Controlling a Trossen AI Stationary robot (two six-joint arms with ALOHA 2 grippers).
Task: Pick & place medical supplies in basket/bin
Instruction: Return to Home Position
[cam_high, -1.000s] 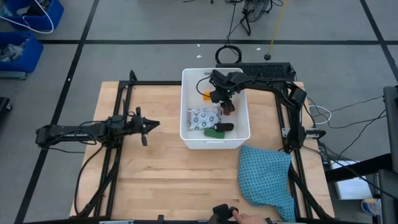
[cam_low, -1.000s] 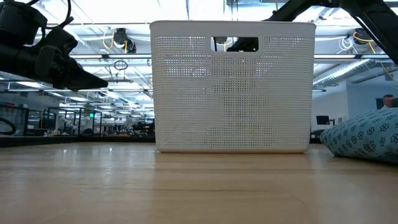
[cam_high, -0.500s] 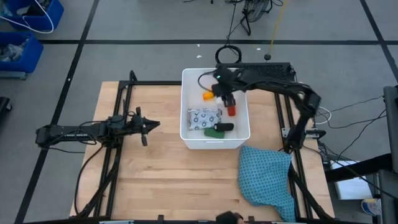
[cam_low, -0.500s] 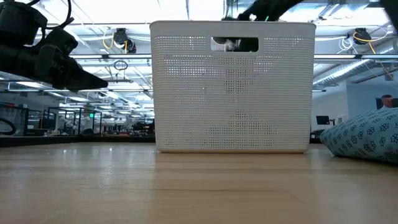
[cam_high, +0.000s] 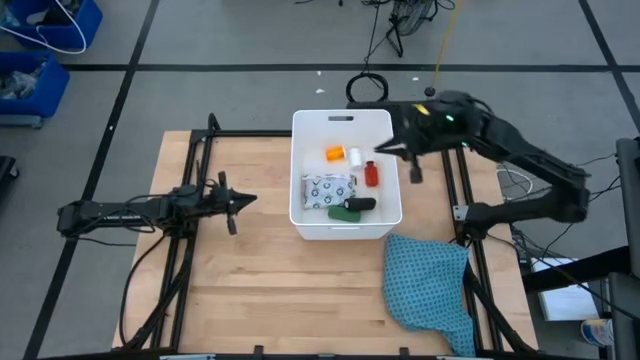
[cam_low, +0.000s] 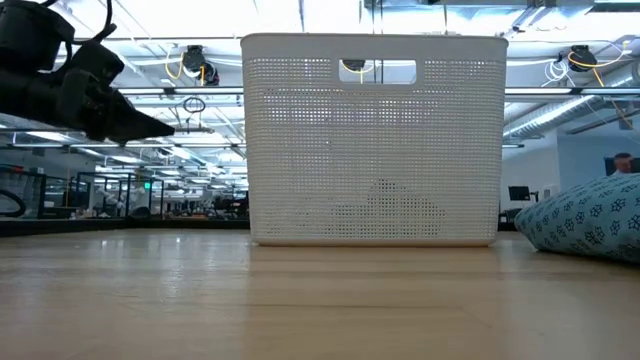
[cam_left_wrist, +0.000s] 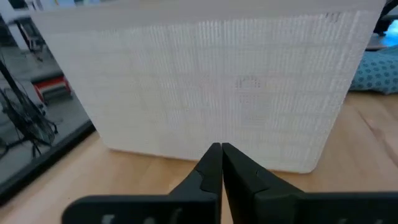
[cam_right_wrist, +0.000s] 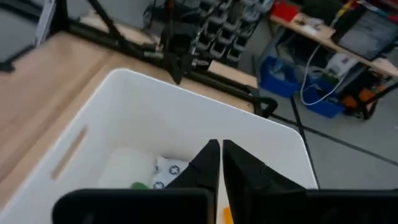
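Open hall with ceiling lights and glass partitions beyond the table in the low view. Grey floor crossed by black tape lines; blue crates off the far-left corner.

Wooden table: framed by black rails, carries both items listed next.

White bin: stands upright at the table's middle, toward the far edge. Shows a perforated wall and handle slot in the low view. Holds all 6 supplies.

Teal cloth: lies crumpled on the table just beside the bin's near-right corner, outside it. Contact cannot be told.

Left arm: reaches in from the left and points at the bin. Left gripper: hovers over the table's left half, well apart from the bin's left wall. Fingers pressed together, nothing between them.

Right arm: comes in from the right. Right gripper: hangs above the bin near its right wall and looks down into it. Fingers clenched tip to tip, carrying nothing.

Bin contents, seen from above:
- Dotted packet: lies flat against the left wall, at mid-length.
- Green oblong: rests at the near end, just beside the packet.
- Black oblong piece: touches the green oblong on its right.
- Red bottle: sits near the right wall, just beyond the black piece.
- Orange vial and white bottle: lie side by side, touching, between the packet and the slotted far wall.
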